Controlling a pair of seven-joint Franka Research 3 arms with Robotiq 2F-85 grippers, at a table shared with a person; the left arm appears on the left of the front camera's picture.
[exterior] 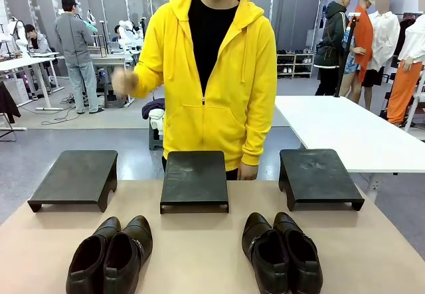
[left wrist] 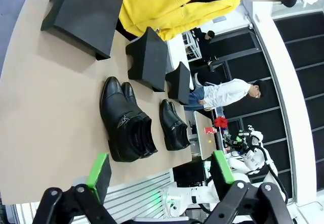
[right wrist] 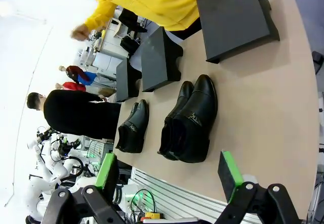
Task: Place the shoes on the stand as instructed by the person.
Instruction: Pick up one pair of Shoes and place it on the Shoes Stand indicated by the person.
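Front view: duller brownish-black shoes (exterior: 129,242) left, glossier black shoes (exterior: 295,244) right; left gripper (left wrist: 159,167) and right gripper (right wrist: 168,169) jaws wide, empty.

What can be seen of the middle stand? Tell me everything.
The middle stand is a low, matte black platform: a flat, faintly scuffed top on two side legs, open beneath. It stands, its top sloping down toward the near side, at the table's far edge, between two like stands, with nothing on it. The person's hand hangs beside its far right corner.

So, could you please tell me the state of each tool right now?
Left tool: open, holding nothing.
Right tool: open, holding nothing.
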